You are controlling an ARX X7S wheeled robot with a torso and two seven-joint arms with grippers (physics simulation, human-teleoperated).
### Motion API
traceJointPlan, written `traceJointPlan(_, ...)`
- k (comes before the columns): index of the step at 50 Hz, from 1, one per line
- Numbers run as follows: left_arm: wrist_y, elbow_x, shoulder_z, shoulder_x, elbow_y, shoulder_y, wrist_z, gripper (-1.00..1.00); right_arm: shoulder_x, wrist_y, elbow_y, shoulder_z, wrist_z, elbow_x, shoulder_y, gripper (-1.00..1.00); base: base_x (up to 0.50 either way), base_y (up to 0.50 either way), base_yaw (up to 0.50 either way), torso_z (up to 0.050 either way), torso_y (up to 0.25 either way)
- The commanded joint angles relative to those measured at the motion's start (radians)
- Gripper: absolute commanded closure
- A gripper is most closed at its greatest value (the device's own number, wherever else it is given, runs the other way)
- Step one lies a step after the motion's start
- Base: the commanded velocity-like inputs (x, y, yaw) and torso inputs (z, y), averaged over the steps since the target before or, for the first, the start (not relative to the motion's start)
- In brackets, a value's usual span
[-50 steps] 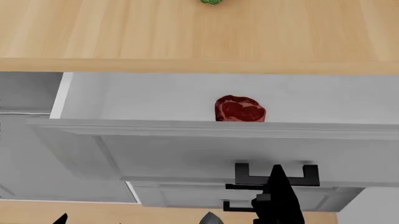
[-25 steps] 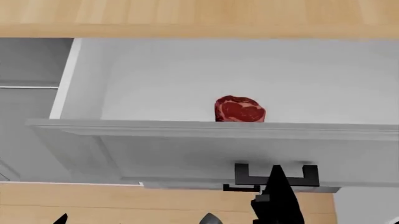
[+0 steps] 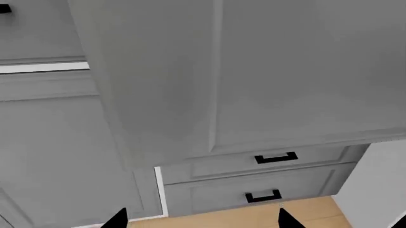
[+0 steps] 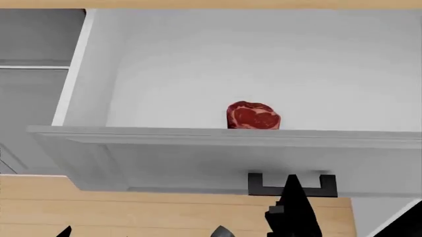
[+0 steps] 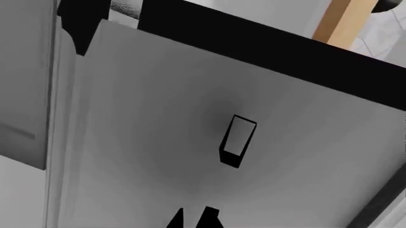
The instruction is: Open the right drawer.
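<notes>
The right drawer (image 4: 197, 158) stands pulled far out, its white inside open to the head view, with the black U-shaped handle (image 4: 260, 185) at the centre of its front. My right gripper (image 4: 291, 178) reaches into that handle from below. In the right wrist view its two fingertips (image 5: 212, 216) lie almost together against the drawer front (image 5: 159, 118), past the handle bar (image 5: 266, 42), with nothing between them. My left gripper (image 3: 201, 221) hangs open low down, under the drawer's grey underside (image 3: 254, 71), touching nothing.
A red raw steak (image 4: 254, 116) lies inside the drawer near its front. Below are two lower drawers with black handles (image 3: 276, 158) (image 3: 263, 195). Grey cabinet fronts (image 4: 33, 98) stand to the left. The wooden floor (image 4: 165, 207) lies underneath, and the counter edge (image 4: 197, 4) is at the top.
The drawer has slid further out, showing more white interior. The countertop has moved up and almost out of the head view. My right gripper stays at the handle.
</notes>
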Motion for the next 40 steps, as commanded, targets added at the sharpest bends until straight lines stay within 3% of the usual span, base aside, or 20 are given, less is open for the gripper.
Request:
traceJointPlan(1, -0.009, -0.004, 0.002, -0.003, 0.01, 0.0, -0.005, -1.0, -0.01, 0.003, -0.018, -0.021, 0.039, -0.107, 0.0, 1.0, -0.21, 0.0, 0.0, 0.0, 0.0)
traceJointPlan(40, 0.0, -0.011, 0.01, -0.009, 0.006, -0.001, -0.005, -1.0, -0.015, 0.002, 0.002, -0.028, 0.029, -0.127, -0.001, 1.0, -0.21, 0.0, 0.0, 0.001, 0.001)
